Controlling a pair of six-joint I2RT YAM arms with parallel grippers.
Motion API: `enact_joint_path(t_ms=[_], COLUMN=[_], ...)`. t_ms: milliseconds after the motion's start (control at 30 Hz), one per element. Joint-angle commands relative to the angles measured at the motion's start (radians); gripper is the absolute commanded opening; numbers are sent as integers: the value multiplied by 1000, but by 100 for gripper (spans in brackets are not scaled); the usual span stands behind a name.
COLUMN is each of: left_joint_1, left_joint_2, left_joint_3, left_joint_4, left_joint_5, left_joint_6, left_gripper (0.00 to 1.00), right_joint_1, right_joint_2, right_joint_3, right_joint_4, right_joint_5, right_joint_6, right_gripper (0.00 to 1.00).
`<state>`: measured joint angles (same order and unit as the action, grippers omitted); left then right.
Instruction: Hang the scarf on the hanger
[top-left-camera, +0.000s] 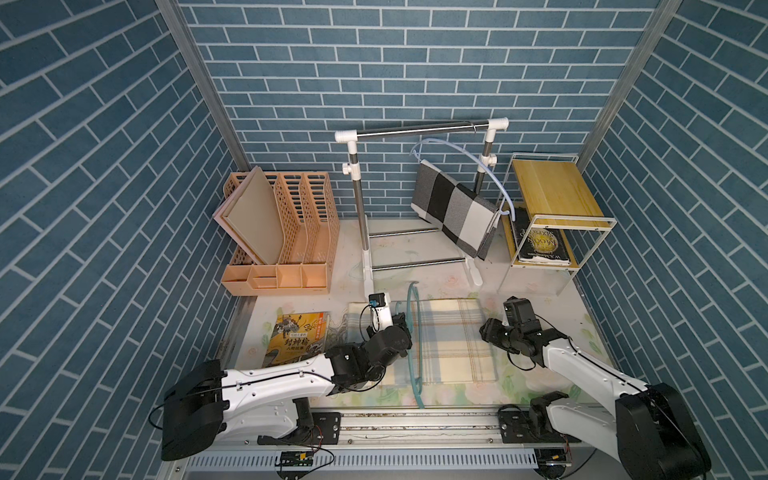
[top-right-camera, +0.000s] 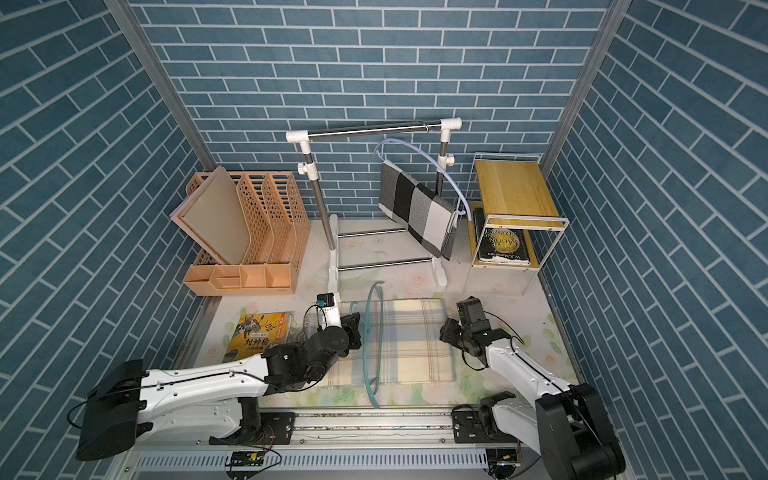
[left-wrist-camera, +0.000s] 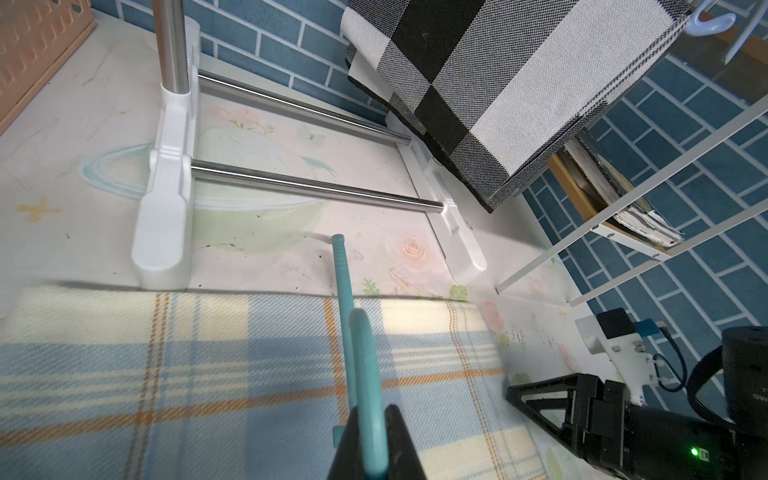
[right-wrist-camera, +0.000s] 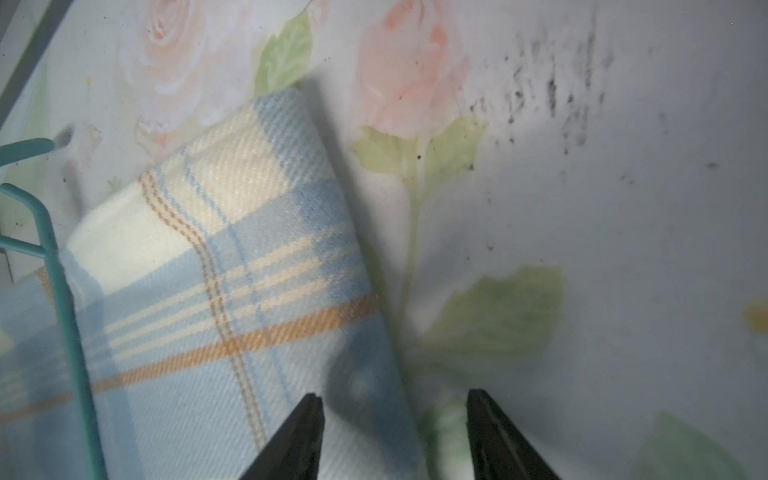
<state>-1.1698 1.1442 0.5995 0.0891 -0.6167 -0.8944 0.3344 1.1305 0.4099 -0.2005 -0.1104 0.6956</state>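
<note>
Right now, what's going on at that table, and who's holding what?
The left gripper is shut on a thin teal plastic hanger, holding it on edge across the folded blue-and-cream plaid scarf. The scarf lies flat on the floral table. The right gripper is down at the scarf's right-hand edge with its jaws apart, one on each side of that edge, not yet gripping.

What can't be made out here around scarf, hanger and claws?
Right claw: contact with the plaid scarf; right wrist view blurred there.
Left claw's grip on the teal hanger: hidden by its wrist in both top views.
Scarf's left part: under the left arm, both top views.
</note>
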Motion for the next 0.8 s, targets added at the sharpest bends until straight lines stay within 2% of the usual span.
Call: enact_joint_path(t_ms=[0, 133, 367, 767], left_joint_1=[4, 4, 3, 1], left_joint_2=[-10, -7, 14, 5], left_joint_3=[-11, -6, -7, -27], left_joint_4=[5, -2, 3, 18], left_joint_5=[-20, -24, -23, -30], left_joint_6=[1, 2, -2, -9], left_gripper=[0, 0, 0, 0], right_joint_1=[-17, -20, -20, 11], right_joint_2=[40, 66, -18, -222], right_joint_3=[-15, -16, 7, 123], right_joint_4=[44, 60, 46, -3], right_joint_5=[-41, -77, -123, -303], right_joint_6=[-43, -54, -57, -4], right_gripper=[50, 37, 0, 0])
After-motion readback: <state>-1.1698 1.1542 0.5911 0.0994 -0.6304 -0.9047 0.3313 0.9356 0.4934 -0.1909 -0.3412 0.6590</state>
